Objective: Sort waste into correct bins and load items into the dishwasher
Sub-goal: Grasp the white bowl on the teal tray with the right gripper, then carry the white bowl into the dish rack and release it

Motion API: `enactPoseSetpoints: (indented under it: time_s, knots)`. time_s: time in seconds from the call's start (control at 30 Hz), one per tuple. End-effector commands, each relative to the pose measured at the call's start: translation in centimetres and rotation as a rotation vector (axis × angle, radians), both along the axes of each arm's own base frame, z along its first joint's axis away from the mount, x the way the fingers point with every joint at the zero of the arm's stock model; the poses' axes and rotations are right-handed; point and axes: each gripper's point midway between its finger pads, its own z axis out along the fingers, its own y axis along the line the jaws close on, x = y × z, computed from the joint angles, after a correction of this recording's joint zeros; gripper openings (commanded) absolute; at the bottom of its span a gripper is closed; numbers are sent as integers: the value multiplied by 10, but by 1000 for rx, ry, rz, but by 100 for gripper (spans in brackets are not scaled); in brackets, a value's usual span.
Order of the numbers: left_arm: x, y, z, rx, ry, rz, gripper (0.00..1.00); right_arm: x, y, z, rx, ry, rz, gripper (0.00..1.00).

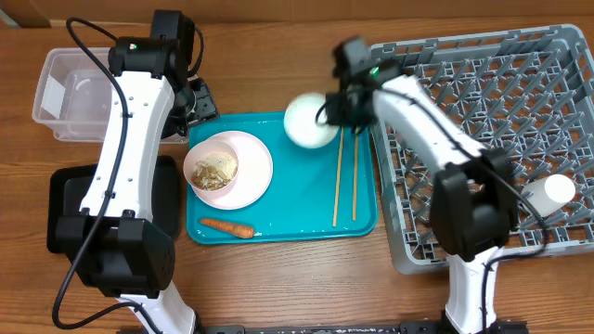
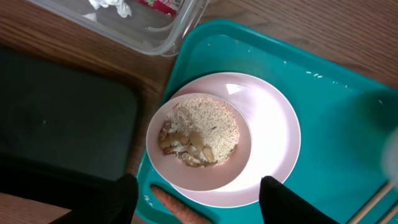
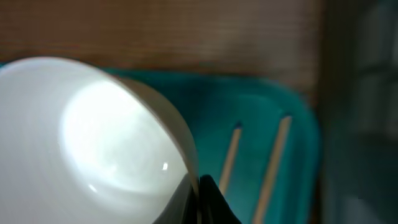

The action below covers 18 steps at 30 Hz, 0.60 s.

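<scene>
We can read no text, brand, number or sign in any view. The clear tub (image 1: 74,88), at about ten o'clock on the worktop (image 1: 278,278) in the overhead view, bears a pale sticker (image 1: 56,91) on its wall, but we make out no print on it. The red wrapper (image 2: 163,5), at twelve o'clock in the left wrist view, shows markings too small to read.

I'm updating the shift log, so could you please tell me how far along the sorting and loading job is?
Done: the tissue and red wrapper lie in the clear tub, and the cup sits in the dish rack. In hand: the right gripper pinches the bowl by its rim over the teal tray; the left gripper hangs open over the plate. Left: the rice scraps, carrot, chopsticks and the plate itself.
</scene>
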Motion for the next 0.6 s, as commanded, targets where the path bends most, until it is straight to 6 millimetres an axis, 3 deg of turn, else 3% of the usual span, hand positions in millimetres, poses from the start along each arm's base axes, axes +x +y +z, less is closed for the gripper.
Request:
enactPoseSetpoints:
  time_s: [0.0, 0.07, 0.17, 0.33, 0.43, 0.57]
  knots:
    - [0, 0, 15, 9, -45, 14, 65, 33, -64, 143, -86, -341, -124, 4]
    - [0, 0, 15, 9, -45, 13, 65, 34, -110, 182, -200, -430, -226, 4]
    - [1, 0, 15, 9, -47, 13, 66, 24, -194, 224, -426, -530, -450, 4]
    - [2, -1, 16, 2, -51, 12, 66, -17, -324, 264, -851, -560, -853, 4]
    - [2, -1, 16, 2, -53, 12, 66, -44, -376, 273, -1000, -560, -1071, 4]
    - [4, -2, 16, -4, -60, 11, 66, -64, -431, 250, -1083, -474, -1197, 4]
